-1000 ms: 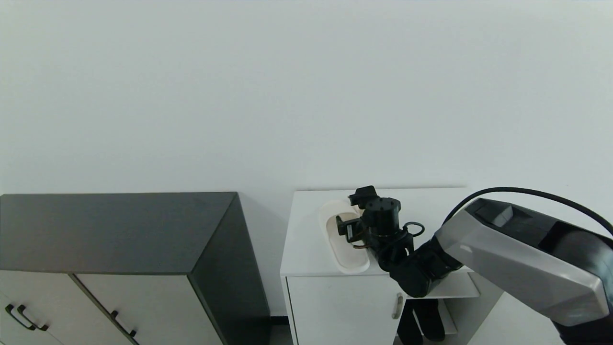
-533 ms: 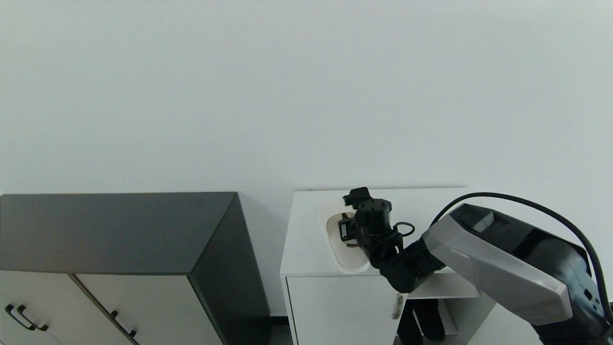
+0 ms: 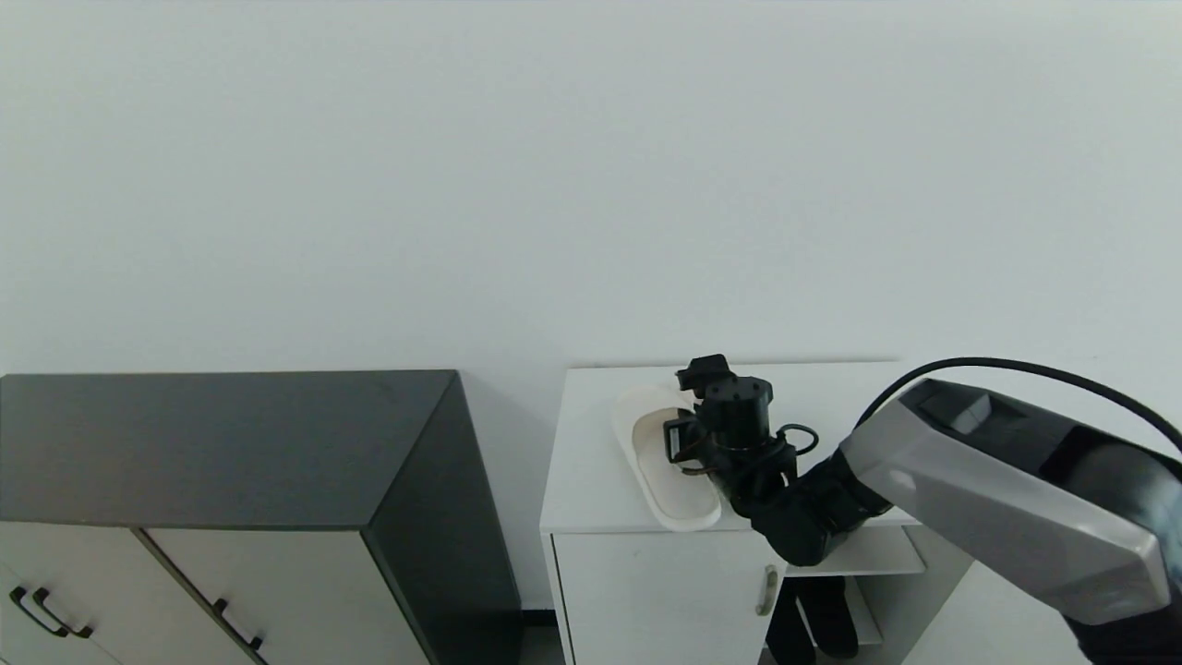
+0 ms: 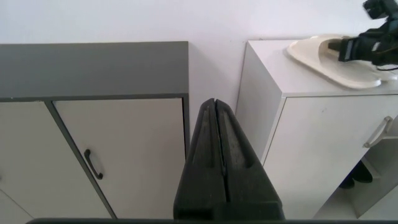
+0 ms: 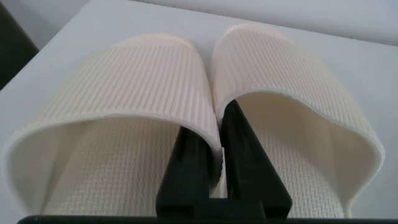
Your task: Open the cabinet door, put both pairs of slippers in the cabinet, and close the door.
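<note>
White cabinet (image 3: 591, 480) top holds cream slippers (image 3: 651, 457); right gripper (image 5: 216, 127) pinches both inner straps (image 5: 205, 118). Lift level so neither slips. Left gripper (image 4: 215, 112) is closed and empty.

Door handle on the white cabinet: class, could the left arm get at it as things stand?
Probably yes. Nothing stands between the left gripper and the handle; the right gripper is busy above, on the slippers.
</note>
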### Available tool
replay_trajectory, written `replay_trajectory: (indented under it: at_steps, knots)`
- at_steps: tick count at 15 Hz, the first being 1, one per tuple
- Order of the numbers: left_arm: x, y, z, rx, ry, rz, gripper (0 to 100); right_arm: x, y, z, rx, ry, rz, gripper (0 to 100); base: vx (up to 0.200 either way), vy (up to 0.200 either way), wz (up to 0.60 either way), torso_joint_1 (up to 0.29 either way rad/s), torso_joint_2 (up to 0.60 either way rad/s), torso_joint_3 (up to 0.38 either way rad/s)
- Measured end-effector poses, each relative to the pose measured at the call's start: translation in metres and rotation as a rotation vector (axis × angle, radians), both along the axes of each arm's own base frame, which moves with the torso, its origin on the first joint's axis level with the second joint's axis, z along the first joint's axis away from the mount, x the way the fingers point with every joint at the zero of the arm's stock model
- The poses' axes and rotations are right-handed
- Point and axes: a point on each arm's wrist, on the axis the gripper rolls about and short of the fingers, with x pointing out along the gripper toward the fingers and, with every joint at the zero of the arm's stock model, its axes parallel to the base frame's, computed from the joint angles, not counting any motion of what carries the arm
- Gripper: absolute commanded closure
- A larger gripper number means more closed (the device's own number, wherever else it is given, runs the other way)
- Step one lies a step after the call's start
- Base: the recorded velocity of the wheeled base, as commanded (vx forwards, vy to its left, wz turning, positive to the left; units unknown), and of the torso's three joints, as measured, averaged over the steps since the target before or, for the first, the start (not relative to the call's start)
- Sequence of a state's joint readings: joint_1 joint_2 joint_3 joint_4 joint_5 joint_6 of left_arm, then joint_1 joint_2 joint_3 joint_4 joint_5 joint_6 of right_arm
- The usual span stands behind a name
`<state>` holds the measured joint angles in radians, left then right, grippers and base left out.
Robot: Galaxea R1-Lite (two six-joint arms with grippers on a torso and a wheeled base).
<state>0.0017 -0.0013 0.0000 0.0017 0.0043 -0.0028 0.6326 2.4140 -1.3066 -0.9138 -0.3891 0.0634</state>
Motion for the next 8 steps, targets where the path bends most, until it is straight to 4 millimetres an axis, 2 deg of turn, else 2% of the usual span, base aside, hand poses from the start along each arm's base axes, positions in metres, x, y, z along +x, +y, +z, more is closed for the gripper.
replay_trajectory:
  at_steps: [3, 6, 8]
  knots:
    - [0.000, 0.000, 0.000, 0.000, 0.000, -0.001, 100, -0.036, -0.011, 0.016, 0.028, 0.053, 0.051, 100, 0.000, 0.000, 0.00, 0.000, 0.00, 0.000]
    - [0.000, 0.000, 0.000, 0.000, 0.000, -0.002, 100, -0.081, -0.024, 0.033, 0.031, 0.103, 0.138, 100, 0.000, 0.000, 0.00, 0.000, 0.00, 0.000]
    - [0.000, 0.000, 0.000, 0.001, 0.000, -0.004, 100, -0.109, -0.022, 0.043, 0.024, 0.105, 0.192, 100, 0.000, 0.000, 0.00, 0.000, 0.00, 0.000]
